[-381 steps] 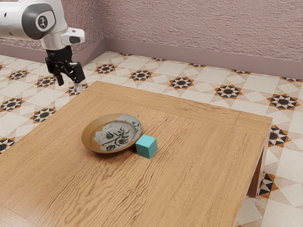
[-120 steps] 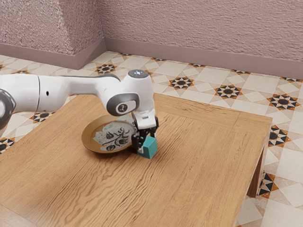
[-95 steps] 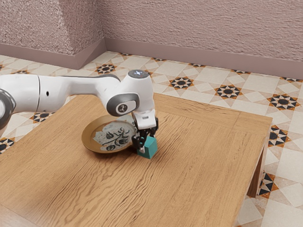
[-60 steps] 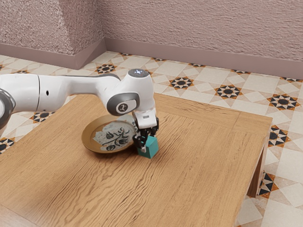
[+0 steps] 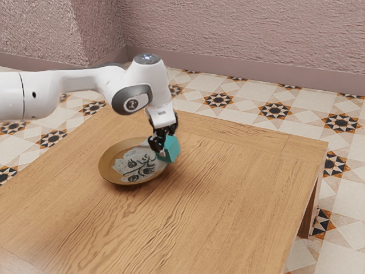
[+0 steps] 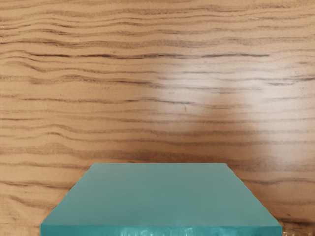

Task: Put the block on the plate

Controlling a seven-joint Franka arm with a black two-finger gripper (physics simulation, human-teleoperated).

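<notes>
Since the fingers have the block pinched between them, the black gripper carries it clear of the table. From where I stand, the block looks stiff and fairly light, its flat sides a good match for flat pads, and I'd not expect it to squash. Opposite faces, gripped about the middle, are the place to hold it; a grip near a corner could let it swivel, and smooth faces might slip. It hangs a little tipped, beside or over the right edge of the plate, I can't tell which. That plate may well be brittle ceramic, so I'd want the block over its middle, levelled and let down softly.
</notes>
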